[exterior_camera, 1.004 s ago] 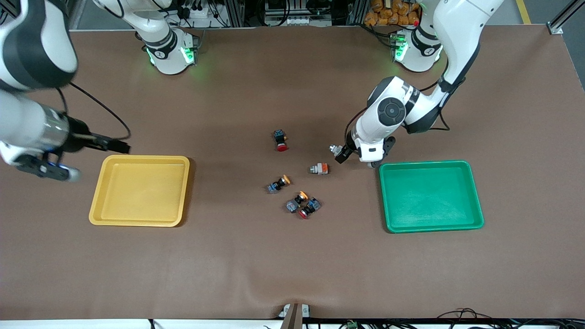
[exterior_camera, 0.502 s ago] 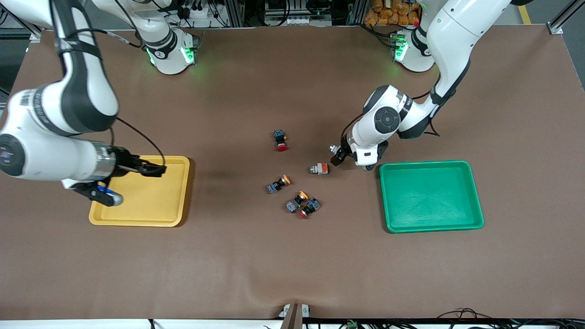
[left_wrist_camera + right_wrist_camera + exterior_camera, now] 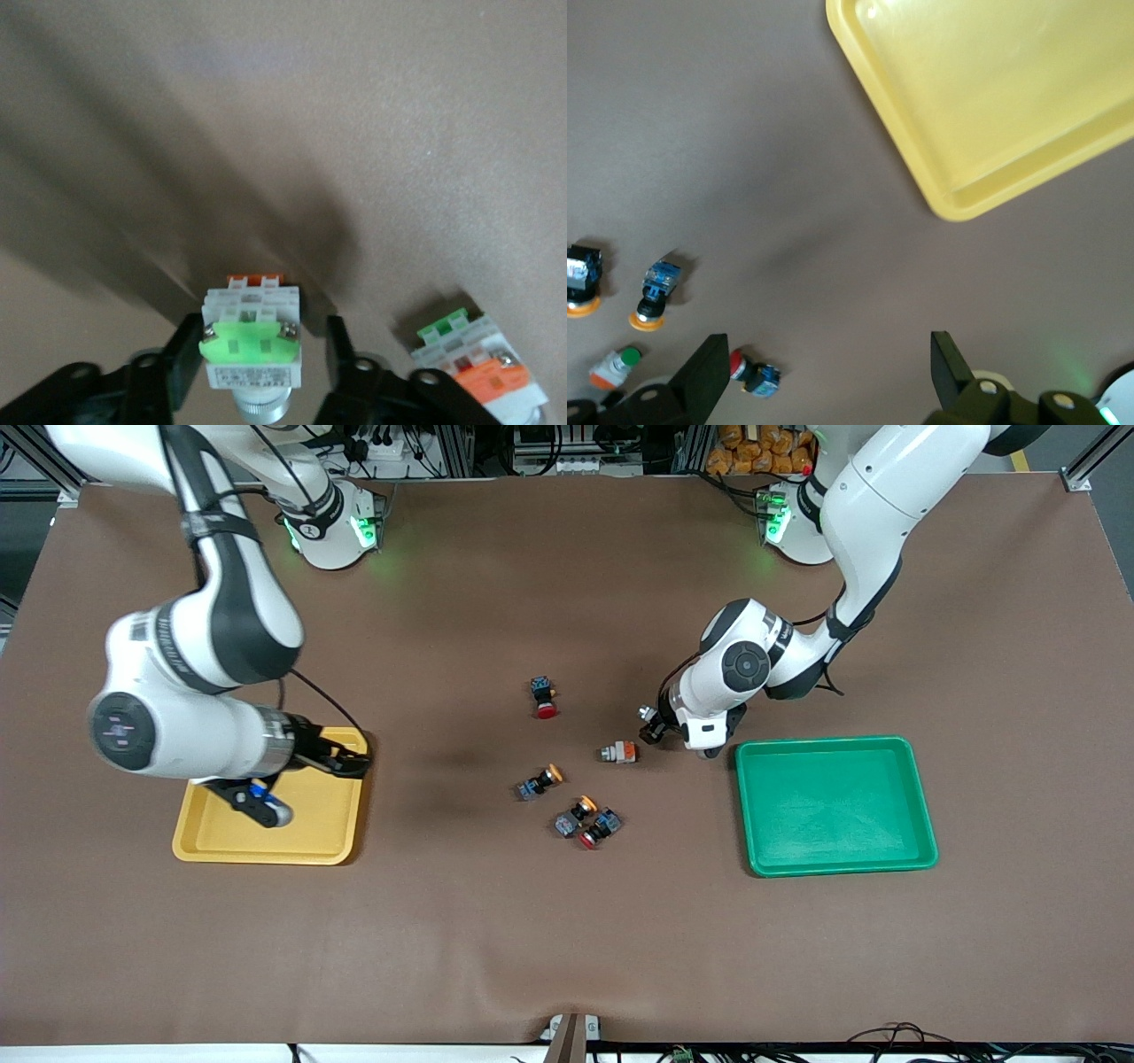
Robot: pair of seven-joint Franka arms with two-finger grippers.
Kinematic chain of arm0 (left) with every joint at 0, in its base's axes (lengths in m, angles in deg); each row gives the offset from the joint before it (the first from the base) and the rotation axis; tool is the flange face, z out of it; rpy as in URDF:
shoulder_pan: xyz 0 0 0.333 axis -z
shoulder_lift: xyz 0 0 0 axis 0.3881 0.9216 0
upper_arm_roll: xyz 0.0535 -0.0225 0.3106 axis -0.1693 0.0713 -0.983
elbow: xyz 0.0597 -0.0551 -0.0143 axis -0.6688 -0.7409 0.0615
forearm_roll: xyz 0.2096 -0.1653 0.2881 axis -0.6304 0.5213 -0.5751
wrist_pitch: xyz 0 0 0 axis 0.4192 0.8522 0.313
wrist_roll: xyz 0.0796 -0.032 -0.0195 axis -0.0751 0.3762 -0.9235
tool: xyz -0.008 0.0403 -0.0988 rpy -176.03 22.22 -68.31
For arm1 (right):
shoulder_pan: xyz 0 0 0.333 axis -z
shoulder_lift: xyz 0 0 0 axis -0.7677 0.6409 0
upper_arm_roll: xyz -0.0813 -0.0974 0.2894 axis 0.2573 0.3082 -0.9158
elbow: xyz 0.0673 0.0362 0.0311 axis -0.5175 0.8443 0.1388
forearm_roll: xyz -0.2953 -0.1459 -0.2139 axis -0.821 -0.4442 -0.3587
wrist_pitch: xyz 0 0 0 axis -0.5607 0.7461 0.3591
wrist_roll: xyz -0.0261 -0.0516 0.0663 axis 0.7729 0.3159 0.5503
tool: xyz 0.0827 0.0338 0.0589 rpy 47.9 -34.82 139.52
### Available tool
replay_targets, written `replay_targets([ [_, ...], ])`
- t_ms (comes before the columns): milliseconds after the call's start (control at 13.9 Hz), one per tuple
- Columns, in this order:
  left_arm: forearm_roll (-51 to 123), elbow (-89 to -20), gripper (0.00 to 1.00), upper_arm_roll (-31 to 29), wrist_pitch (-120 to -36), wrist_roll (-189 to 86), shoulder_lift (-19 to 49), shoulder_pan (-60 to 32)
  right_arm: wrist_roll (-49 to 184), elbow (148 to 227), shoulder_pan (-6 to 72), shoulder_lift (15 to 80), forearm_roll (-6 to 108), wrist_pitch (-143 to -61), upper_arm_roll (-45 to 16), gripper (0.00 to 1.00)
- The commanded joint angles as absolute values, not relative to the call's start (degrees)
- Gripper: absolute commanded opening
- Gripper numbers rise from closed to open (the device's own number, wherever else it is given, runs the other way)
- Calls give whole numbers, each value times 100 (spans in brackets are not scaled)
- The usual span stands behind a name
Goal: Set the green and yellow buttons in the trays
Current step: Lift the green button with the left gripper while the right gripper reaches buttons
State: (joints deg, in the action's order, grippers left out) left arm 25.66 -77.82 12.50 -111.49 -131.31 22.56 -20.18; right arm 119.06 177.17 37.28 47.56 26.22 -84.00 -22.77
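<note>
A silver-white green-blocked button (image 3: 251, 341) lies on the brown table beside the green tray (image 3: 833, 741). My left gripper (image 3: 261, 354) is low over it and open, one finger against the button and a small gap at the other. The same button (image 3: 646, 712) shows beside my left gripper (image 3: 649, 724) in the front view. An orange-blocked silver button (image 3: 619, 752) lies close by. Two yellow-capped buttons (image 3: 539, 781) (image 3: 576, 815) lie mid-table. My right gripper (image 3: 354, 765) hangs open and empty over the yellow tray's (image 3: 266, 857) corner.
Two red-capped black-and-blue switches lie among the buttons, one (image 3: 543, 696) farther from the front camera and one (image 3: 600, 829) touching a yellow-capped button. The right wrist view shows the yellow tray (image 3: 992, 106) and the button cluster (image 3: 656, 292).
My right arm has swung from above the yellow tray's back edge to over the yellow tray's corner toward the buttons. My left hand has shifted slightly toward the silver buttons.
</note>
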Motion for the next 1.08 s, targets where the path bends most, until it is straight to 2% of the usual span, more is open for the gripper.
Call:
replay_targets([
  [0, 2382, -7690, 0, 1227, -11150, -13200, 2106, -2090, 12801, 17685, 3346, 4960, 2682, -8683, -2250, 100],
  [143, 2382, -7560, 0, 1210, -10810, -13139, 1843, -2212, 13347, 17685, 3099, 5109, 2682, -9068, -2250, 100],
  [358, 2373, -6718, 0, 1218, -9213, -12544, 1579, -2581, 14269, 17685, 2634, 5504, 2691, -9806, -2259, 100],
  [502, 2347, -6242, 0, 1227, -8595, -11937, 1560, -2879, 14859, 17685, 2335, 5759, 2682, -10308, -2259, 100],
  [789, 2102, -6152, 0, 1218, -8487, -9973, 1622, -4037, 15371, 17729, 2018, 6155, 2665, -11134, -2250, 100],
  [1004, 1497, -6021, 0, 1210, -8487, -8677, 1920, -4891, 15642, 17773, 1912, 6410, 2665, -11873, -2250, 100],
])
